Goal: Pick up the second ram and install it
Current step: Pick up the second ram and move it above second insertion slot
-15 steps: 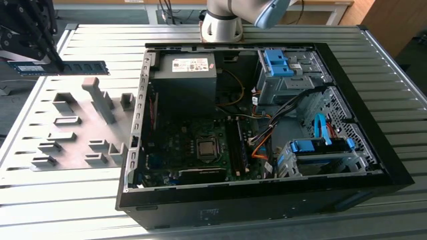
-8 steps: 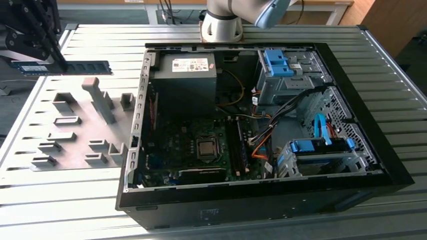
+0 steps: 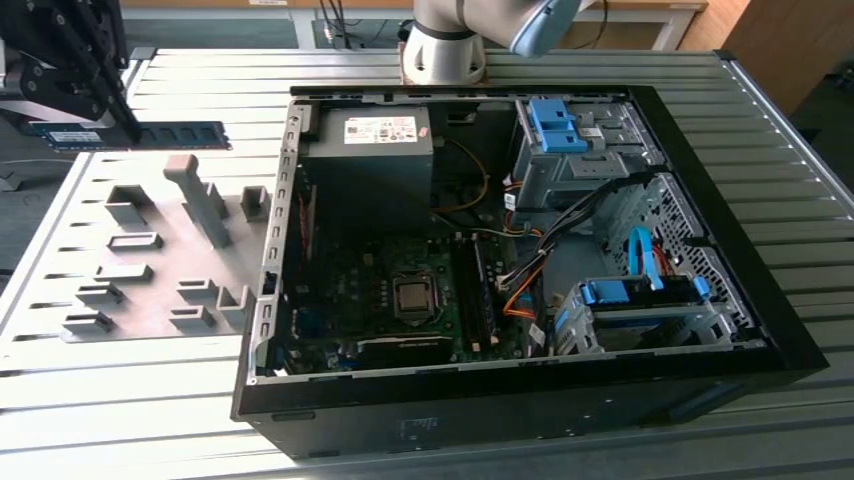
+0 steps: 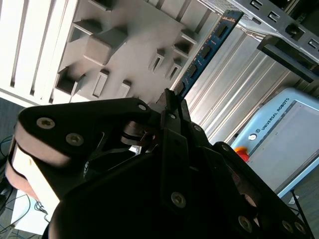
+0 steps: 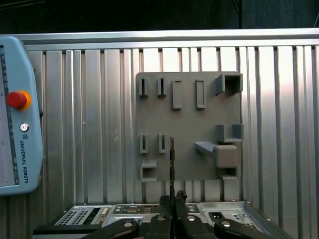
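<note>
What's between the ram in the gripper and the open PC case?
In the exterior view, the grey fixture plate with its upright posts lies between the second ram, held by the gripper, and the case.

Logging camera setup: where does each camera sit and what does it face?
Exterior view: off-arm, high, facing the open computer case; arm base, gripper show.
First wrist view: on wrist, facing the grey fixture plate past the gripper.
Second wrist view: on wrist, oblique across the gripper's body.
All share the second ram, gripped.
</note>
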`<state>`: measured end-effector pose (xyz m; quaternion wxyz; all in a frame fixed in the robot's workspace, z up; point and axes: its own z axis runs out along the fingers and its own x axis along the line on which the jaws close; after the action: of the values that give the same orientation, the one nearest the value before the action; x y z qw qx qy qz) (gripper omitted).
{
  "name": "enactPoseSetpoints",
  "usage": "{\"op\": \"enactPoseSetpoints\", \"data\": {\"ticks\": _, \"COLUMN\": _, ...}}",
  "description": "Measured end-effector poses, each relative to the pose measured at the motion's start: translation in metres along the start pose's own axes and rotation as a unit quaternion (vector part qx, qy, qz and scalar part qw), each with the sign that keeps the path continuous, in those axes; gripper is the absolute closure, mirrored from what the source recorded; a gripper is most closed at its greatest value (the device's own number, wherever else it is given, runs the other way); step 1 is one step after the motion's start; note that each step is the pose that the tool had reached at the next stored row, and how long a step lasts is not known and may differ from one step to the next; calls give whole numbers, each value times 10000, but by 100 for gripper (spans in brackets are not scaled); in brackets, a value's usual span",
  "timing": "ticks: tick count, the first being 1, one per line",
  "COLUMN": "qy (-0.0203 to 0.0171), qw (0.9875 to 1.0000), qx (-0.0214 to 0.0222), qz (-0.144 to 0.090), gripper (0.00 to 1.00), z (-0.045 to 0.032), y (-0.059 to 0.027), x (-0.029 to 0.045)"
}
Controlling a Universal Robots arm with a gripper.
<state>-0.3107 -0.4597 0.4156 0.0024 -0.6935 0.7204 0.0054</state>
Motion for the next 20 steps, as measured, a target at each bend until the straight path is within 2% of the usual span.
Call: {"op": "enactPoseSetpoints", "data": {"ticks": 20, "qy": 0, "qw": 10000, "qx": 0, "qz": 0, "gripper": 86, "z": 0, "y": -120, "x": -5}}
